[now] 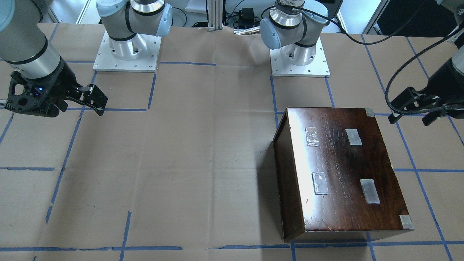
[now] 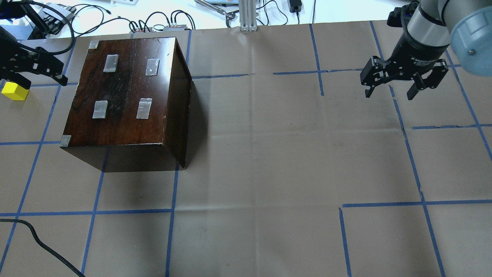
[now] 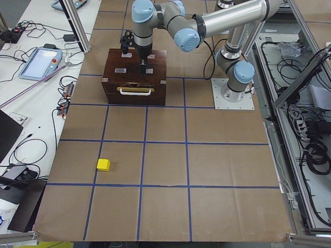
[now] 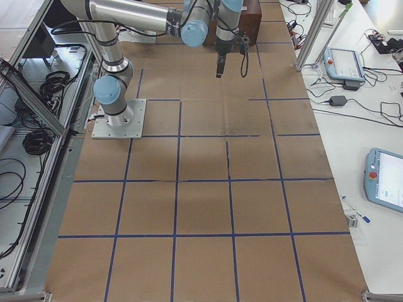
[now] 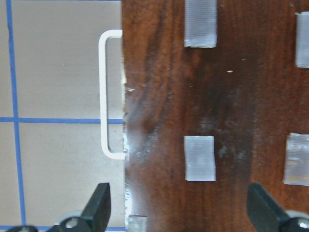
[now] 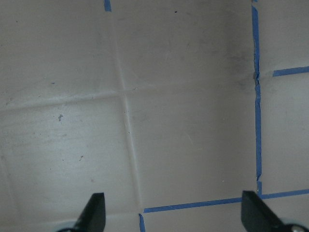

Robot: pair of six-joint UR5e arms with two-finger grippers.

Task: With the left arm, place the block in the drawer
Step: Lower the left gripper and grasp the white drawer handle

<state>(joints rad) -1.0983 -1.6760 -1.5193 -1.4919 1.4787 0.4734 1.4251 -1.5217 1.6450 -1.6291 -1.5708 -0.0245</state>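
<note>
The yellow block [image 2: 14, 91] lies on the brown paper to the left of the dark-brown cabinet [image 2: 127, 96]; it also shows in the exterior left view [image 3: 103, 165], well in front of the cabinet's handle side. The drawer is shut; its front [image 3: 135, 97] and its pale handle [image 5: 108, 94] show. My left gripper [image 2: 40, 79] is open and empty, and hovers high over the cabinet's top edge on the handle side. My right gripper [image 2: 389, 92] is open and empty, and hangs over bare paper on the far side of the table.
The cabinet top carries several tape patches [image 1: 320, 183]. Blue tape lines [image 2: 253, 75] grid the paper. My left arm's black cable [image 2: 38, 242] hangs in the air at the near left corner. Cables and a teach pendant [image 3: 39, 62] lie on the bench beyond the table edge.
</note>
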